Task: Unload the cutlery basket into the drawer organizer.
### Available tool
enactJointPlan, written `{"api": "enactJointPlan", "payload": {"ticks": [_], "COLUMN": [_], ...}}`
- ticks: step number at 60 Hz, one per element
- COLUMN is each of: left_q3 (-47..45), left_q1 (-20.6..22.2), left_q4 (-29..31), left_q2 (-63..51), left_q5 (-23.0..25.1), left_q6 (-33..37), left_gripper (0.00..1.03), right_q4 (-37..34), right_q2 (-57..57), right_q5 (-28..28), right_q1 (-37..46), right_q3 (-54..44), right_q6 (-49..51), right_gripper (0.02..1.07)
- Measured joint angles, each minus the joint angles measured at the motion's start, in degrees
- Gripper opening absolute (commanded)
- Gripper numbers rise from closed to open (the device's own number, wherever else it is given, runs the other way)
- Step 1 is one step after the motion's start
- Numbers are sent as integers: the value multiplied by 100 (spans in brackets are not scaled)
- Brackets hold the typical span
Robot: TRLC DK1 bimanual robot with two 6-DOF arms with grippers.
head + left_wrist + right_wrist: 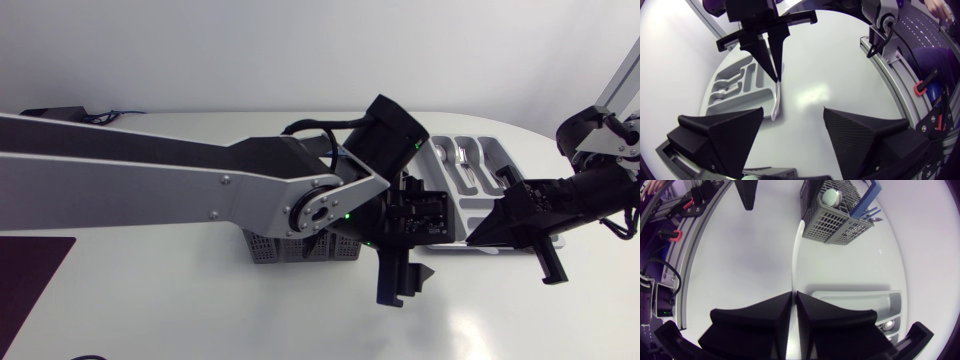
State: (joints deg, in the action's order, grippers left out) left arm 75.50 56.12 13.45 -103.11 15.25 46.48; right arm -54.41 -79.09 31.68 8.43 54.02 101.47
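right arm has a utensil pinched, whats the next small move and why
Probably shift the right gripper sideways over a free slot of the drawer organizer, then lower. Its fingers are shut on a long pale utensil that hangs beside the organizer's edge, not in any compartment. The left gripper is open and empty.

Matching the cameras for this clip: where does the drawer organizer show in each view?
Head view: the drawer organizer lies right of the table's middle, partly covered by the right gripper.
Left wrist view: the organizer lies ahead of the left gripper, beside the right gripper's tip.
Right wrist view: it lies beside the right gripper's own fingers.
Shared landmark: the right gripper, shut on a piece of cutlery.
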Motion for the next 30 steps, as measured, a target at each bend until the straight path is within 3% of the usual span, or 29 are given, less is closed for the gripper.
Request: {"api": "enactJointPlan", "payload": {"ticks": [14, 30], "left_q3": [149, 417], "left_q1": [-146, -212], "left_q4": [0, -2], "left_q2": [-155, -398], "left_q5": [39, 39], "left_q6": [-2, -42], "left_gripper": [74, 29], "right_q4": [61, 61], "right_q2": [83, 227], "right_q5": [9, 26], "right_q1": [-400, -540], "right_q3": [42, 42], "right_q6": [-365, -557], "right_gripper": [15, 15]}}
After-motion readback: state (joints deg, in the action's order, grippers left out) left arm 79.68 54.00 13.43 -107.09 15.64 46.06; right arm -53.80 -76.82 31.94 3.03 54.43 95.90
